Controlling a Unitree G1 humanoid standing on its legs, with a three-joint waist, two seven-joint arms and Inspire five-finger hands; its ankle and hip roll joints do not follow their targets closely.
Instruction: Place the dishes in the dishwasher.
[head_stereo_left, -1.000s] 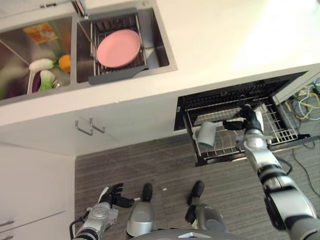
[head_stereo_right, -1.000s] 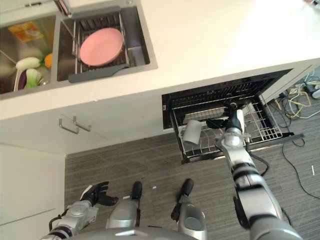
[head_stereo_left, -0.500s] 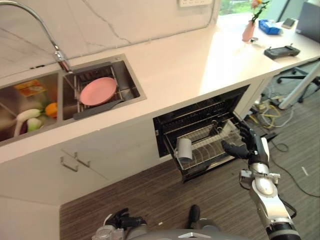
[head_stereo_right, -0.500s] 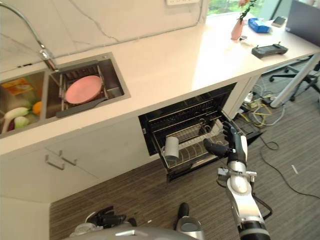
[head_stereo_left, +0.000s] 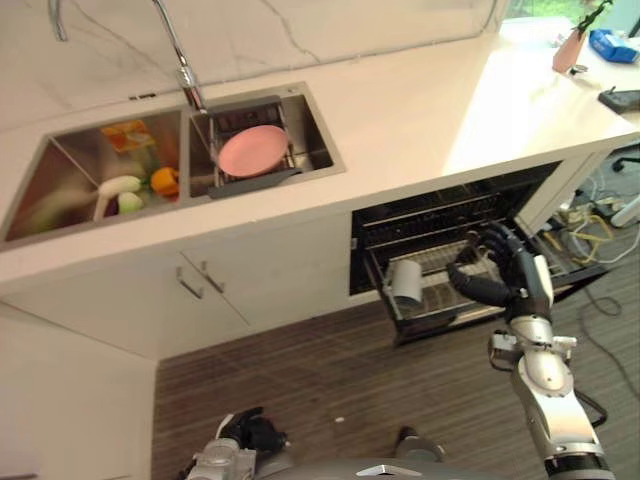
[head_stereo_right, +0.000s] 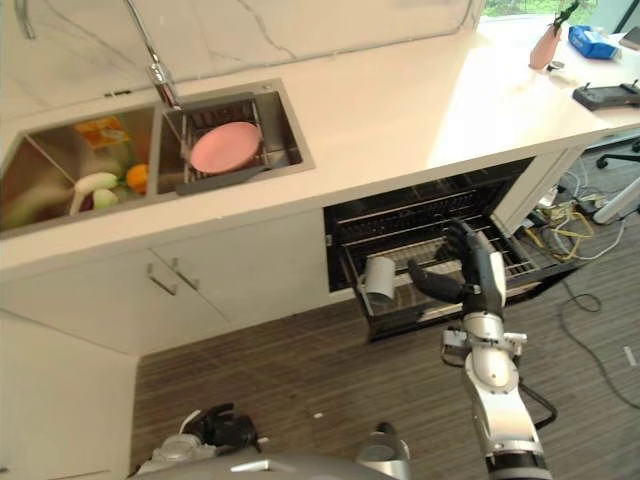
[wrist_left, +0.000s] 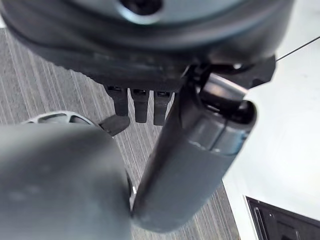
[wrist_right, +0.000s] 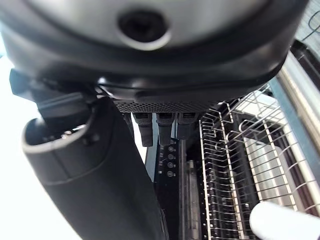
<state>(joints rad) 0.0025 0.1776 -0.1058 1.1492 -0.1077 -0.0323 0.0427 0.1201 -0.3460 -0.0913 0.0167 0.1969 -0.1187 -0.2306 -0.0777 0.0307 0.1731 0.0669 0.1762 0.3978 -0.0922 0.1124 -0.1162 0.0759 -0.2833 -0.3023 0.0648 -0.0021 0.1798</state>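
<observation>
A pink plate (head_stereo_left: 252, 148) lies in the wire drainer in the right sink basin (head_stereo_left: 318, 150). Below the counter the dishwasher stands open with its wire rack (head_stereo_left: 432, 262) pulled out. A pale grey cup (head_stereo_left: 405, 282) sits at the rack's front left corner. My right hand (head_stereo_left: 503, 270) hovers just in front of the rack, to the right of the cup, fingers relaxed and holding nothing. The rack's wires (wrist_right: 235, 165) show past its fingers in the right wrist view. My left hand (head_stereo_left: 247, 434) hangs low near the floor, empty.
The left sink basin (head_stereo_left: 60, 185) holds vegetables and an orange fruit (head_stereo_left: 164, 180). A tall faucet (head_stereo_left: 180, 60) rises behind the sinks. Cabinet handles (head_stereo_left: 200, 278) stick out below. On the counter's far right stand a pink vase (head_stereo_left: 570, 50) and a blue box (head_stereo_left: 610, 44). Cables (head_stereo_left: 600, 215) lie on the floor at right.
The head camera has swung, so the whole scene shifted. My right hand has drawn back from over the rack to just in front of it. Plate and cup stay put.
</observation>
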